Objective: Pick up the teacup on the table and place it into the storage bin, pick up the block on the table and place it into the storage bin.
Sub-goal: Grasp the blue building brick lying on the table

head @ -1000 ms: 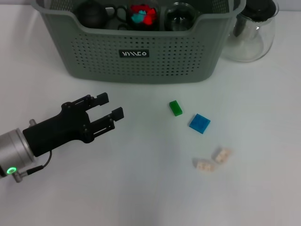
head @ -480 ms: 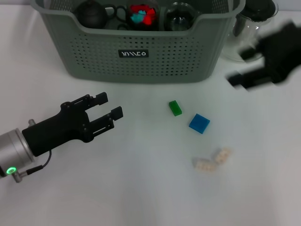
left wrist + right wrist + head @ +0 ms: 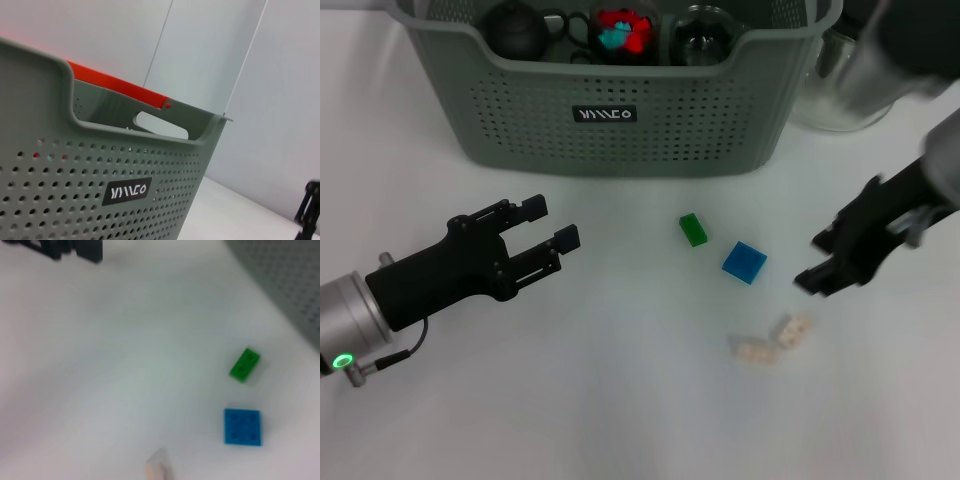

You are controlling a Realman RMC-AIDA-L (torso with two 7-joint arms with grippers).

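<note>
Right gripper above table, jaws apart, empty — just beside beige blocks. Green block, blue block near basket. Left gripper open, empty — parked left.

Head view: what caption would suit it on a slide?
Right gripper hangs above scattered blocks; left gripper waits, open, before the bin.

Bin cut off at head view's top edge, rear wall unseen. Pitcher partly hidden behind blurred right arm. Right gripper smeared, fingers indistinct. Pale block cropped at wrist view's edge. Contents of bin clear enough to name.
</note>
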